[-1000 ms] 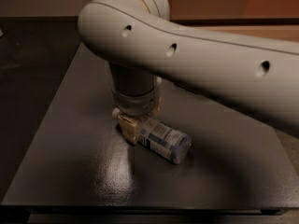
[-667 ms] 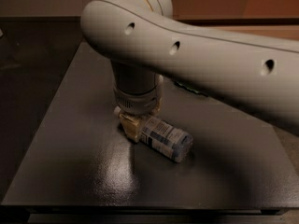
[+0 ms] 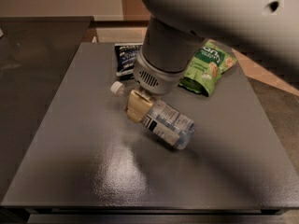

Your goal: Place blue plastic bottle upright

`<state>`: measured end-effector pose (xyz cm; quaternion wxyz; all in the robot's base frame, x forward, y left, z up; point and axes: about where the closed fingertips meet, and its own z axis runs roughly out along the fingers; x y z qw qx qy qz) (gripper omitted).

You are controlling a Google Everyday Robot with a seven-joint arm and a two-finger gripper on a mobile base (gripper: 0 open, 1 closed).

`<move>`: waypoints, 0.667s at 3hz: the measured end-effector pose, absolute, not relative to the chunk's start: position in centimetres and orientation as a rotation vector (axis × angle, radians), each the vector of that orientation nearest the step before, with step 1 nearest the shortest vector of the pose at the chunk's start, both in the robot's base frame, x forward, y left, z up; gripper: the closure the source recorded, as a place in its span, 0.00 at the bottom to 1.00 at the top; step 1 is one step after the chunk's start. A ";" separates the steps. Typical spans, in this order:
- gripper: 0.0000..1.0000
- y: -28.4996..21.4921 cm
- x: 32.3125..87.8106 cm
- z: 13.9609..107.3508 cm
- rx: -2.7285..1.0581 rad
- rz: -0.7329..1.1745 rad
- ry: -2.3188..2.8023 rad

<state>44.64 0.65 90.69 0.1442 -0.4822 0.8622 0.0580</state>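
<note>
- Closest to me, the front of the dark grey table (image 3: 93,171) is catching a soft patch of light on its textured top.
- Just past that sheen, the blue plastic bottle (image 3: 170,125) is hanging slanted above the middle of the table. Its base is pointing toward the near right and its white cap (image 3: 117,88) toward the far left.
- The bottle is looking small and clear, and the far end of its body is showing see-through plastic. A pale blue-and-white label is wrapping its middle, with a dark text panel (image 3: 150,121) facing up on the side nearer the neck.
- The bottle is hanging slightly above the table, not resting on it.
- The gripper (image 3: 138,107) is rising, holding the bottle's shoulder, between the cap and the label. Its tan fingers (image 3: 134,104) are closing narrowly on the bottle there, gripping it.
- Directly above, the round grey wrist (image 3: 156,76) with its vent grille is hanging over the neck end, and the thick pale arm (image 3: 224,13) is reaching away to the upper right.
- Farther back on the table, a black-and-white snack bag (image 3: 125,59) is lying to the left of the wrist and is partly hidden by it.
- A green snack pouch (image 3: 209,69) is lying to the right of the wrist, well apart from the bottle.
</note>
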 end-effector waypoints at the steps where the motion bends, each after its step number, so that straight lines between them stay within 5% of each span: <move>1: 1.00 1.0 44.7 94.0 -1.384 0.343 2.301; 2: 1.00 1.1 44.8 96.1 -1.357 0.486 2.139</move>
